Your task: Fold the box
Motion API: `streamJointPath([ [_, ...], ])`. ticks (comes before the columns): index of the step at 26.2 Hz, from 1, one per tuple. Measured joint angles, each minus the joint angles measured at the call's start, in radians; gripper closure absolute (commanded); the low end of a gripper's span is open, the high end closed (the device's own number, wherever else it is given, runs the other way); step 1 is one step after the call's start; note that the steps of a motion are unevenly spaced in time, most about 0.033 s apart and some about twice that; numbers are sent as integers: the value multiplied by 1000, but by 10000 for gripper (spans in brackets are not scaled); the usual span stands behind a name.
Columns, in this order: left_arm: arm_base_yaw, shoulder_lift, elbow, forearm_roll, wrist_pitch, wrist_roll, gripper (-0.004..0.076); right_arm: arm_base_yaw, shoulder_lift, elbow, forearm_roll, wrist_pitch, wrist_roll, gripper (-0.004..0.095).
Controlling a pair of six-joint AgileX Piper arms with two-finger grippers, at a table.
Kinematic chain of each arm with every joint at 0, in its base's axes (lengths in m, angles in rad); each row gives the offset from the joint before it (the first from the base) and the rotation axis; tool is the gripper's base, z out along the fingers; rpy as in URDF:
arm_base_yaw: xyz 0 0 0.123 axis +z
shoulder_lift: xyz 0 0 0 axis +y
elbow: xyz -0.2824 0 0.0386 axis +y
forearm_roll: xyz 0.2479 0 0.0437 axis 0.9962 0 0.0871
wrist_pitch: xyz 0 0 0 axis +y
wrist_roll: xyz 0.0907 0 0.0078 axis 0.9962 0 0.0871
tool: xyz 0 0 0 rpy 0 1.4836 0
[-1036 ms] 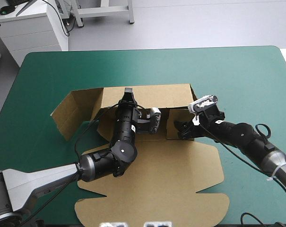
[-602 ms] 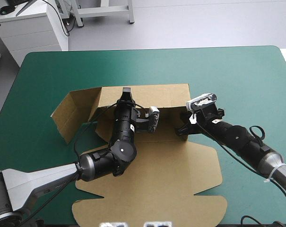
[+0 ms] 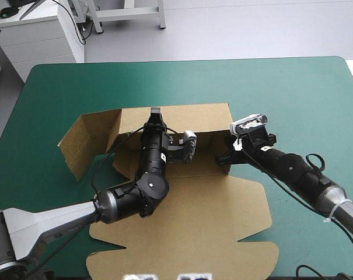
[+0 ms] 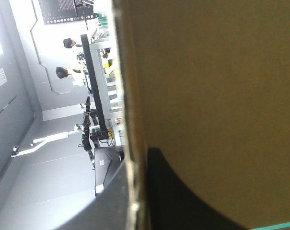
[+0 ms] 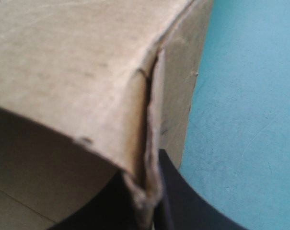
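The brown box (image 3: 194,204) lies partly folded on the teal-green cover (image 3: 293,99), its back wall (image 3: 194,119) upright and its wide lid flat toward the near edge. My left gripper (image 3: 156,114) is shut on the top edge of the back wall. In the left wrist view the board (image 4: 207,86) runs edge-on between the black fingers (image 4: 183,201). My right gripper (image 3: 226,157) is shut on the box's short right side wall at the back right corner. In the right wrist view that corner (image 5: 73,67) stands pinched between the fingertips (image 5: 183,201).
The box's left side flap (image 3: 86,143) splays outward, half raised, toward the table's left edge. The lid's scalloped end (image 3: 182,259) reaches close to the near edge. Bare cover lies beyond the back wall and to the right (image 5: 250,120).
My right gripper has shut on the right side wall, which has swung up against the back wall's corner. The whole box has slid slightly left and nearer. The left grip holds.
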Motion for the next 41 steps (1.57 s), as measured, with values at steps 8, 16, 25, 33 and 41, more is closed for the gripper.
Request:
streamJointPath([
  [8,0,1,-52,-2,-26,-27,400,0,21,-26,1,-9,43,923],
  [16,0,1,-56,5,-32,-31,313,2,97,-89,-9,-25,59,921],
  [25,-74,1,-56,5,33,-31,313,-88,131,-124,-27,3,78,921],
  [33,-159,1,-58,12,103,-31,320,-138,138,-151,-152,81,161,921],
  [41,-209,1,-61,8,152,-1,320,-167,148,-228,-474,165,442,921],
])
